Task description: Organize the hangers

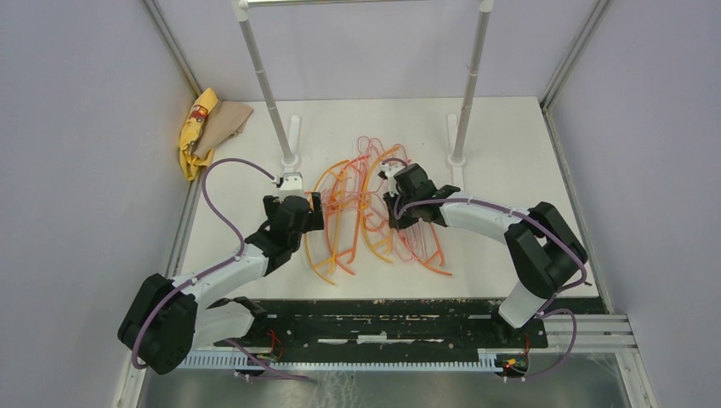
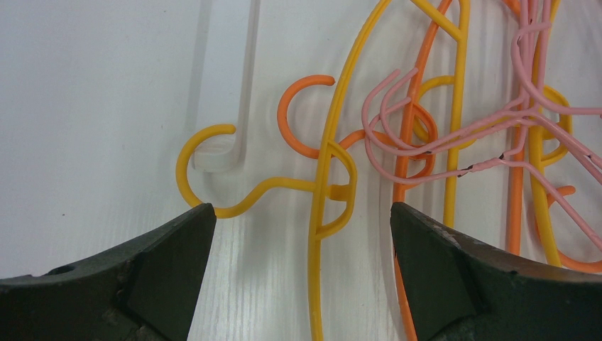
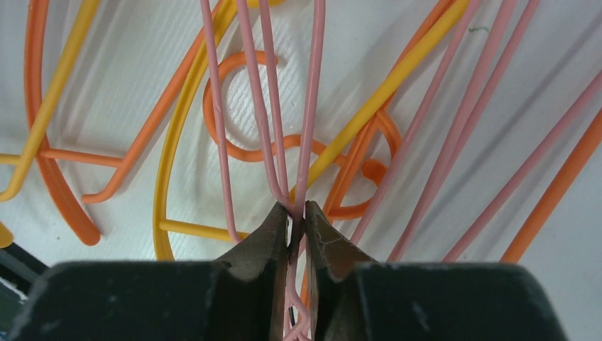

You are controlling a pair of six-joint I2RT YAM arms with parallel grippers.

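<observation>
A tangled pile of hangers lies on the white table between the rack's poles: pale pink wire ones, orange ones and yellow ones. My left gripper is open, low over the pile's left side; the neck of a yellow hanger lies between its jaws, untouched, its hook just beyond the left fingertip. An orange hanger runs by the right fingertip. My right gripper is shut on the twisted necks of pink hangers. In the top view it sits over the pile's upper right.
The white-poled rack stands at the back, its left pole and right pole rising from feet on the table. A yellow and tan cloth bundle lies at the back left corner. Grey walls close in both sides.
</observation>
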